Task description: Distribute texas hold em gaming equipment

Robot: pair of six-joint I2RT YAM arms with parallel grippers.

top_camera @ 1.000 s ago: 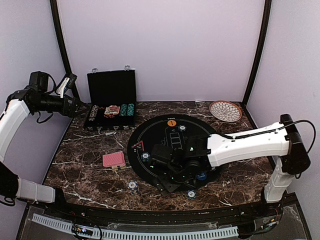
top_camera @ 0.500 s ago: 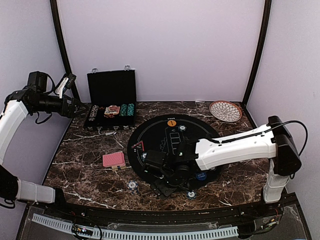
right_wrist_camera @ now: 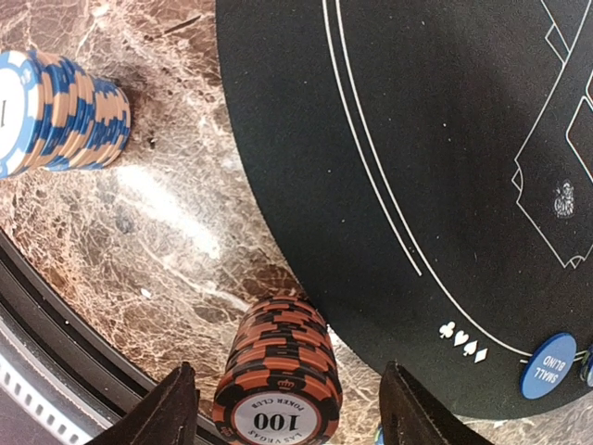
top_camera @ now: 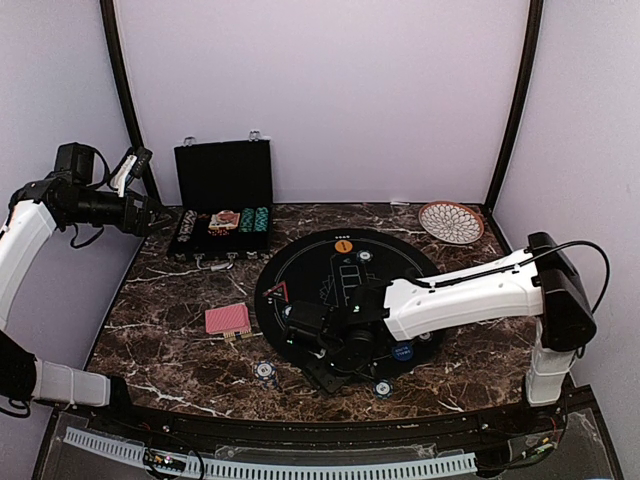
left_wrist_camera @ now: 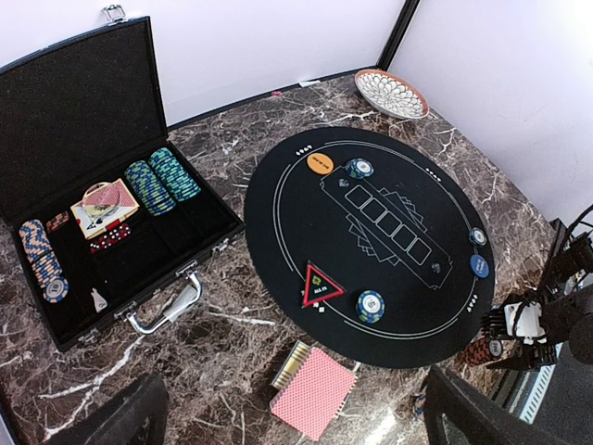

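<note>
Two fingers (right_wrist_camera: 176, 413) of your right gripper (right_wrist_camera: 292, 406) stood wide apart, straddling but not touching the orange-and-black chip stack (right_wrist_camera: 281, 366) on the table (right_wrist_camera: 185, 232), at the 6 o'clock rim of the black mat (right_wrist_camera: 417, 139). Your left gripper (left_wrist_camera: 296, 408) gaped wide, holding nothing, at the mat's 10 o'clock.

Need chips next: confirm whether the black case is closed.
No, the black case lies open, its lid upright and chip rows showing inside.
</note>
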